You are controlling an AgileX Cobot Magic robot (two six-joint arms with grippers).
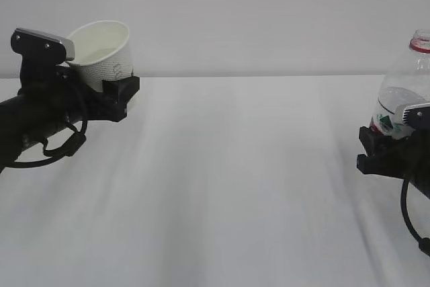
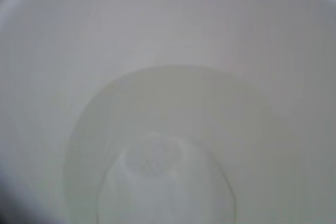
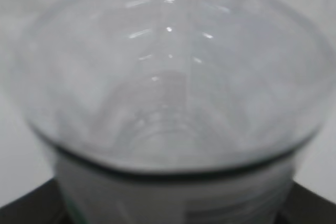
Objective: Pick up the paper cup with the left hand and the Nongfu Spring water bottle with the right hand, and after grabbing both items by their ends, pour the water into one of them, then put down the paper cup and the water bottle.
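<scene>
Two grippers each carry something above the white table (image 1: 228, 186), well apart at opposite edges of the exterior view. The left hand (image 1: 111, 89) is clamped around the lower wall of the paper cup (image 1: 102, 52), which tilts with its mouth toward the arm; water (image 2: 173, 145) pools inside. The right hand (image 1: 386, 142) grips the Nongfu Spring water bottle (image 1: 406, 92) at its label, neck uppermost

The exterior view looks low along the white surface (image 1: 228, 186) toward the far wall. The left wrist view stares closely into the paper cup (image 2: 168, 77), the right wrist view closely onto the Nongfu Spring water bottle (image 3: 168, 103); the exterior view shows both.
</scene>
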